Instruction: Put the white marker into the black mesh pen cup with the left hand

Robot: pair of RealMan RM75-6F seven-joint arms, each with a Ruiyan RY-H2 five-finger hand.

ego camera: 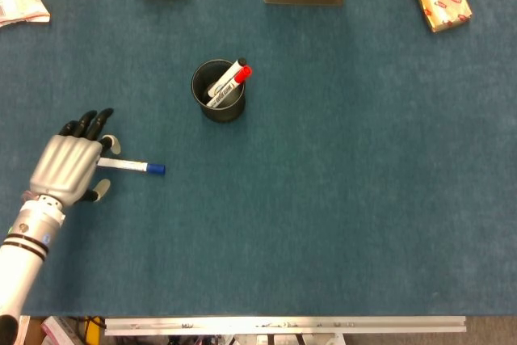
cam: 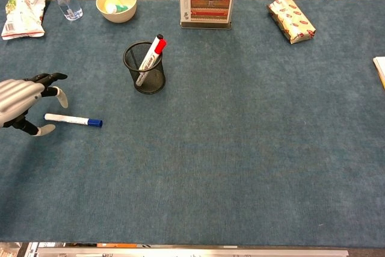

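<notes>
Under the left hand (ego camera: 71, 169), spread and holding nothing, the white marker (ego camera: 129, 166) lay flat on the table (ego camera: 339, 199); blue cap pointed away. Probably light, stiff, smooth, so grip mid-barrel. Black mesh pen cup (ego camera: 218, 91) stood well beyond the fingertips w/ other markers.

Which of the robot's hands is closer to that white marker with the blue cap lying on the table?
Left. The left hand hovers open over the white marker's uncapped end; whether it touches is unclear. The right hand is out of both views.
</notes>
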